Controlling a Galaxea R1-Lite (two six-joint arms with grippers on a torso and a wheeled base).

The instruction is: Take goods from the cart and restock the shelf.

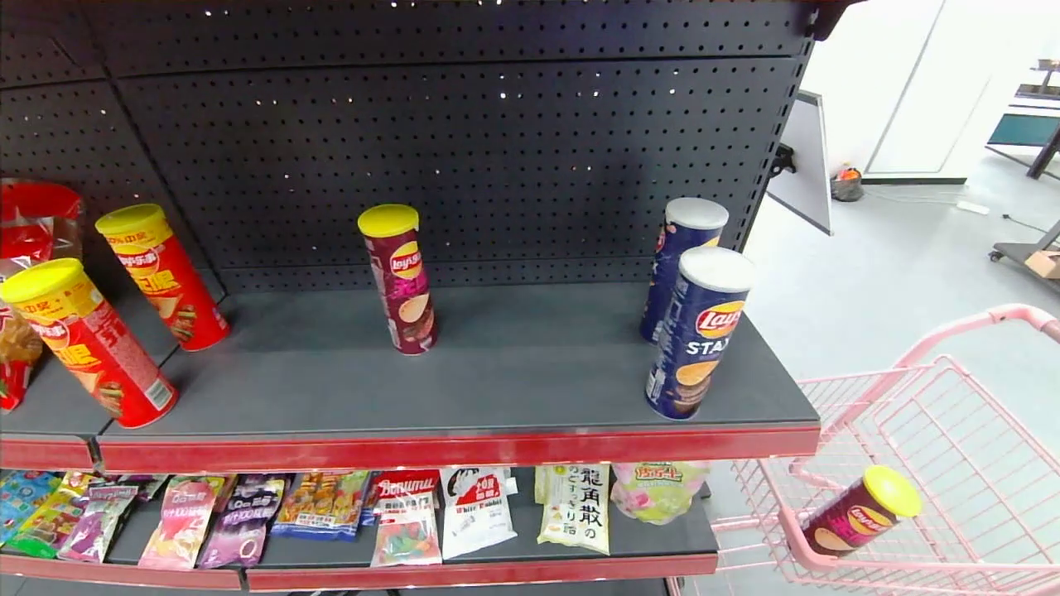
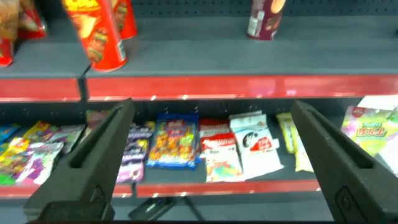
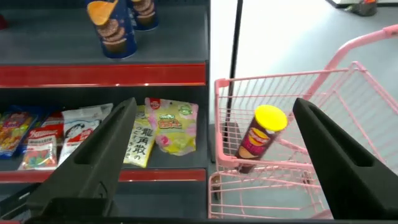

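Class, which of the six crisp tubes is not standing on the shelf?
The maroon, yellow-lidded tube leaning in the pink cart; the other five stand on the shelf.

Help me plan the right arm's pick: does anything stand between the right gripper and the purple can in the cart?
Only the pink cart itself: the purple can lies inside, lower end behind the basket's rim, yellow-lidded end clear. Nothing else visible separates it from the open right gripper.

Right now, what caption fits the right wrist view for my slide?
Open right gripper faces a purple chip can leaning in the pink cart, beside the shelf.
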